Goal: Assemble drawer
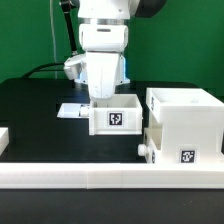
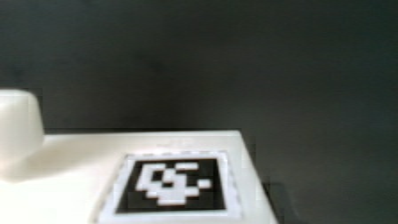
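Note:
A small white open tray point(image 1: 114, 114) with a square tag on its front shows at my gripper, around mid-table. My gripper point(image 1: 104, 97) is right over its rear wall; the fingers are hidden behind the hand and tray, so I cannot tell their state. The large white shell point(image 1: 186, 118) stands at the exterior view's right, a small gap away from the tray's side. A second tray with a knob point(image 1: 144, 151) sits at the shell's lower front. The wrist view shows a blurred white tagged face point(image 2: 175, 185) very close, and a rounded white shape point(image 2: 15, 130) I cannot identify.
The marker board point(image 1: 71, 110) lies flat behind the tray, towards the exterior view's left. A long low white rail point(image 1: 100, 178) edges the table's front. A white piece point(image 1: 3, 139) shows at the left edge. A green wall is behind.

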Robot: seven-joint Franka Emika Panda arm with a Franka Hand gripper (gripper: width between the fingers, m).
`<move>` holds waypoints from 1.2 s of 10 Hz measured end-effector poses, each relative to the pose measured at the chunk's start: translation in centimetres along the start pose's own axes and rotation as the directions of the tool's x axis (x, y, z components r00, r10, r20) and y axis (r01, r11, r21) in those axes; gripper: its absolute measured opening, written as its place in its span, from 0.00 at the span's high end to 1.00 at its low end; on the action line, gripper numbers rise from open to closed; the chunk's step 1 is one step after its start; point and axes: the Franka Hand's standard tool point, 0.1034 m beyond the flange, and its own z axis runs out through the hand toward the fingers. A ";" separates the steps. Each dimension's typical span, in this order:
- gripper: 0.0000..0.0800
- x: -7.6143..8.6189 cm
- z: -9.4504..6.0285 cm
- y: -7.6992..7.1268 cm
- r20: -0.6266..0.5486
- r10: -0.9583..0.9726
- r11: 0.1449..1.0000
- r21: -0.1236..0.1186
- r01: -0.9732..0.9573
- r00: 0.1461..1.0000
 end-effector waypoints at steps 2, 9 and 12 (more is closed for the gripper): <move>0.95 0.3 0.2 0.9 0.001 -0.008 1.000 0.010 0.008 1.000; 0.95 0.1 0.6 1.4 0.003 -0.006 0.999 0.042 0.006 1.000; 0.95 0.3 0.6 1.8 0.001 -0.005 0.999 0.039 0.005 1.000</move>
